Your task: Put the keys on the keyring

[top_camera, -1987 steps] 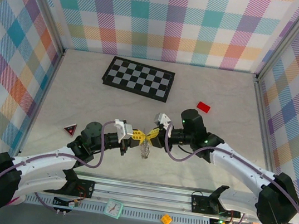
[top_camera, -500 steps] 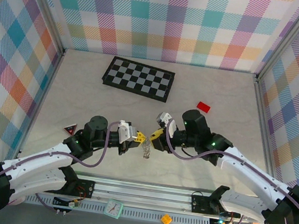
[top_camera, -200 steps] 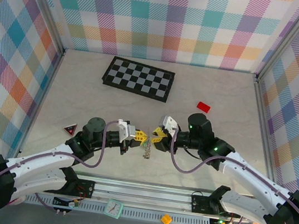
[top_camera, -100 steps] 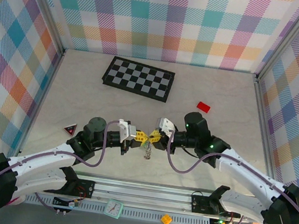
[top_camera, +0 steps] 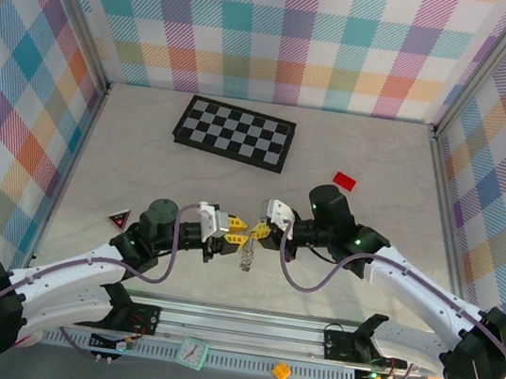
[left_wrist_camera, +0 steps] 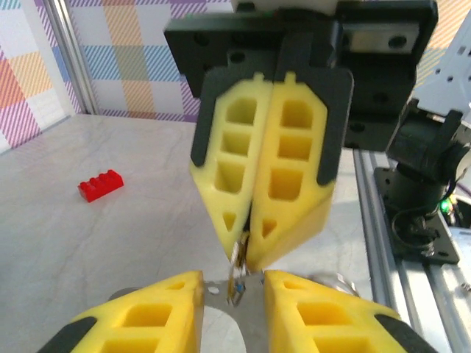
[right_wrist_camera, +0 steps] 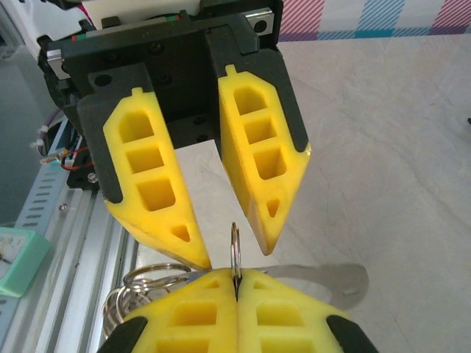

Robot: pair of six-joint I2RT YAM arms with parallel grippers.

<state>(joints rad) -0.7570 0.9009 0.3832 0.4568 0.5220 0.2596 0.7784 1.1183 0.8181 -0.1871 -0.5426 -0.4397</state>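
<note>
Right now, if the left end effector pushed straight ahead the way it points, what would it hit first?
Probably the keyring, standing edge-on between the open tips of the left end effector, with the right end effector pinching it just behind.

left hand [left_wrist_camera: 234,283] — shut a second ago, fingers now parted | right hand [right_wrist_camera: 237,276] — was open, now pinched on the keyring [right_wrist_camera: 235,244] | right hand has drawn in closer to left
</note>
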